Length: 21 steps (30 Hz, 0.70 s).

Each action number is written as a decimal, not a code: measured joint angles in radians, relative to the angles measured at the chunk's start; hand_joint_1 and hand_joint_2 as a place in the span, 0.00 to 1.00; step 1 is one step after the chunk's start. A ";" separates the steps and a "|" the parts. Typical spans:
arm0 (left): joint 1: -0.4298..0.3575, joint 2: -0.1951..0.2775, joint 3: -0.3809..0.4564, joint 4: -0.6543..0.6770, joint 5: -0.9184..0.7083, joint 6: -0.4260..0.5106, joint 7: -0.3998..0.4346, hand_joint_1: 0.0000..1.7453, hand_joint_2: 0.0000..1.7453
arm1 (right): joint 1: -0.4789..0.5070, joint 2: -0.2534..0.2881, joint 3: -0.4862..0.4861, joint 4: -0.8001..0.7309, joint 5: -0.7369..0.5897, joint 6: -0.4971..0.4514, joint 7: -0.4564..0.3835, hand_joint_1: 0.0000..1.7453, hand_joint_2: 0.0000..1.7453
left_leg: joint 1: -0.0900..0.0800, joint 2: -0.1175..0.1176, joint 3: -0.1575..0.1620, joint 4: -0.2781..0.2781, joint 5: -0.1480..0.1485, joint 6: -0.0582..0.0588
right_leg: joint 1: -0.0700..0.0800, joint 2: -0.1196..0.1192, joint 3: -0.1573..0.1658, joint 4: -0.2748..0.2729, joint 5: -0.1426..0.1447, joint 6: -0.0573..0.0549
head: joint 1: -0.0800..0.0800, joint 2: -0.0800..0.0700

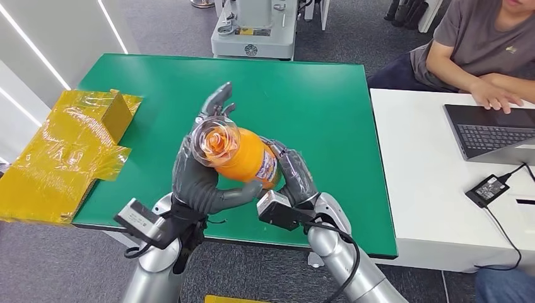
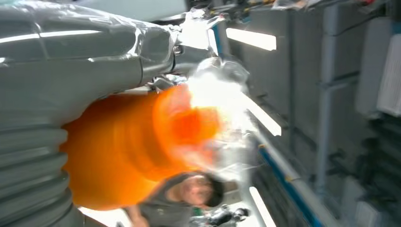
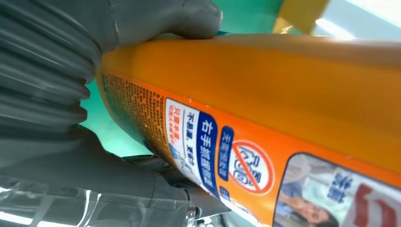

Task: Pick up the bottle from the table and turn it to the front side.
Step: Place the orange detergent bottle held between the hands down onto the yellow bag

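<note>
An orange bottle [image 1: 243, 156] with a clear cap [image 1: 214, 142] is held up above the green table [image 1: 315, 95], its cap end tilted toward the camera. My left hand [image 1: 200, 170] is open beside its cap end and body on the left; my right hand [image 1: 295, 177] grips the lower body from the right. In the left wrist view the bottle [image 2: 123, 151] is a blurred orange shape against my left hand [image 2: 71, 61]. The right wrist view has the bottle's printed label [image 3: 227, 156] close up, with my right hand [image 3: 52, 94] around it.
A yellow taped box [image 1: 69, 151] lies at the table's left edge. To the right is a white desk [image 1: 429, 189] with a laptop [image 1: 492, 132] and a charger [image 1: 489, 188]; a person [image 1: 479, 44] sits there. A grey machine base [image 1: 252, 31] stands beyond the table.
</note>
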 joint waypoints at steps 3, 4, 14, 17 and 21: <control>0.001 0.000 0.000 0.006 0.000 -0.003 0.001 0.00 1.00 | -0.011 0.004 0.014 -0.001 -0.011 -0.010 -0.002 1.00 1.00 | 0.000 0.000 0.000 0.000 0.000 0.000 | 0.000 0.000 0.000 0.000 0.000 0.000 | 0.000 0.000; 0.001 0.000 0.000 0.006 0.000 -0.003 0.001 0.00 1.00 | -0.014 0.005 0.016 -0.001 -0.012 -0.012 -0.002 1.00 1.00 | 0.000 0.000 0.000 0.000 0.000 0.000 | 0.000 0.000 0.000 0.000 0.000 0.000 | 0.000 0.000; 0.018 0.006 0.000 -0.002 0.000 0.000 -0.001 0.00 1.00 | -0.024 0.006 0.019 0.029 -0.009 -0.026 -0.001 1.00 1.00 | 0.000 0.000 0.000 0.000 0.000 0.000 | 0.000 0.000 0.000 0.000 0.000 0.000 | 0.000 0.000; 0.019 0.010 0.001 -0.006 0.006 0.005 -0.005 0.00 1.00 | -0.034 0.006 0.018 0.053 0.005 -0.016 0.016 1.00 1.00 | 0.000 0.000 0.000 0.000 0.000 0.000 | 0.000 0.000 0.000 0.000 0.000 0.000 | 0.000 0.000; 0.020 0.016 0.006 -0.007 0.018 0.013 -0.009 0.00 1.00 | -0.045 0.006 0.017 0.096 0.053 0.010 0.055 1.00 1.00 | 0.000 0.000 0.000 0.000 0.000 0.000 | 0.000 0.000 0.000 0.000 0.000 0.000 | 0.000 0.000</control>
